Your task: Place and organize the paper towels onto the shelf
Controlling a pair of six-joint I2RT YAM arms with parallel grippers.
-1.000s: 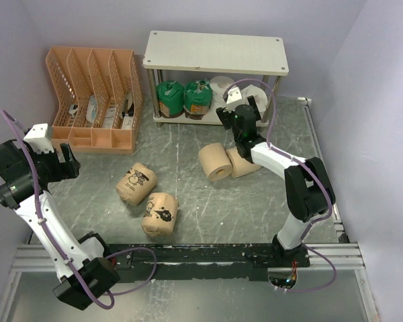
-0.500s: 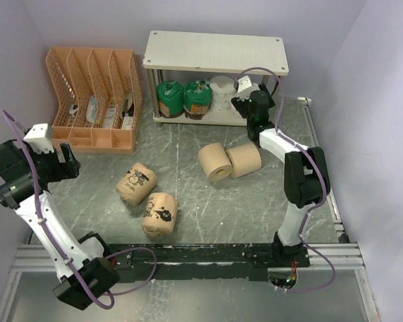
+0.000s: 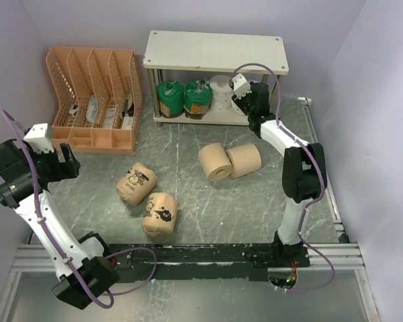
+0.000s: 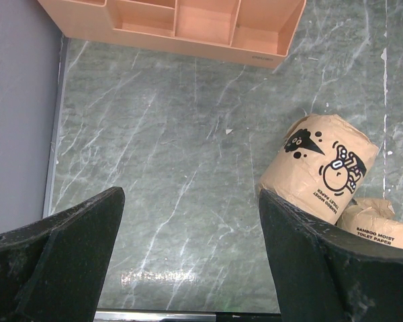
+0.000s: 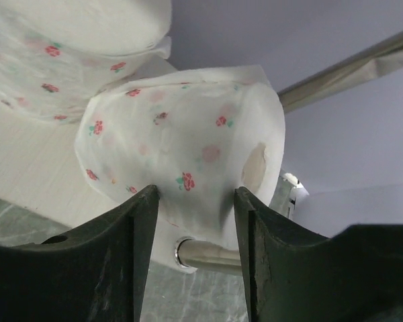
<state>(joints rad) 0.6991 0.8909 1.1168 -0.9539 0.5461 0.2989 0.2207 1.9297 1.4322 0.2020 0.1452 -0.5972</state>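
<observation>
- Part open, the right fingers are at the near face of a white dotted roll (image 5: 188, 134) on the lower board of the shelf (image 3: 215, 52), just beside the other dotted roll (image 5: 74, 40).
- Left fingers (image 4: 67, 248) stand wide apart above the table (image 4: 188, 154), holding nothing.
- Two green-topped rolls (image 3: 169, 97) sit at that board's left end.
- Two plain tan rolls (image 3: 215, 161) and two printed rolls (image 3: 136, 182) lie on the table.

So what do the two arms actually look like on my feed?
Both the left arm and right arm have white links, black joint housings and a looping purple cable. The left end effector and right end effector each have two thick matte-black fingers.
</observation>
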